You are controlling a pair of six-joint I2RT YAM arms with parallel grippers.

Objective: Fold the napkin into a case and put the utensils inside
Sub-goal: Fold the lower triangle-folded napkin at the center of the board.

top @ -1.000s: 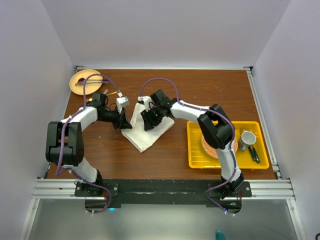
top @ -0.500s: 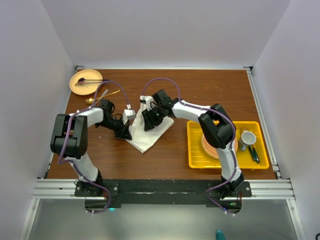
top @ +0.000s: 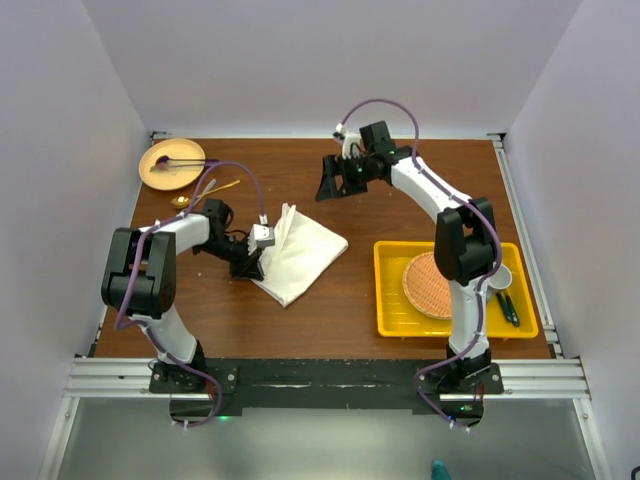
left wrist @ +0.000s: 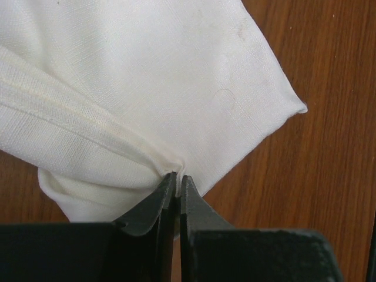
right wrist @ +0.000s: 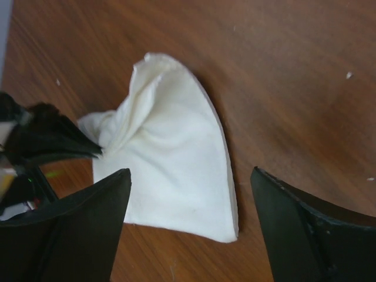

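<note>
Plainly, the napkin (left wrist: 147,88) is pinched at its edge by the left pincer (left wrist: 178,179). The jaws are pressed together on a gathered fold, and the rest of the napkin is spread flat on the table (left wrist: 329,176) ahead of the tips. The right pincer (top: 324,190) is held well apart from the napkin, toward the back of the table, with its jaws spread wide and nothing gripped. From its wrist the napkin is seen framed between the fingers (right wrist: 88,217), untouched. Gold utensils (top: 224,186) are seen behind the left pincer, well apart from the napkin.
</note>
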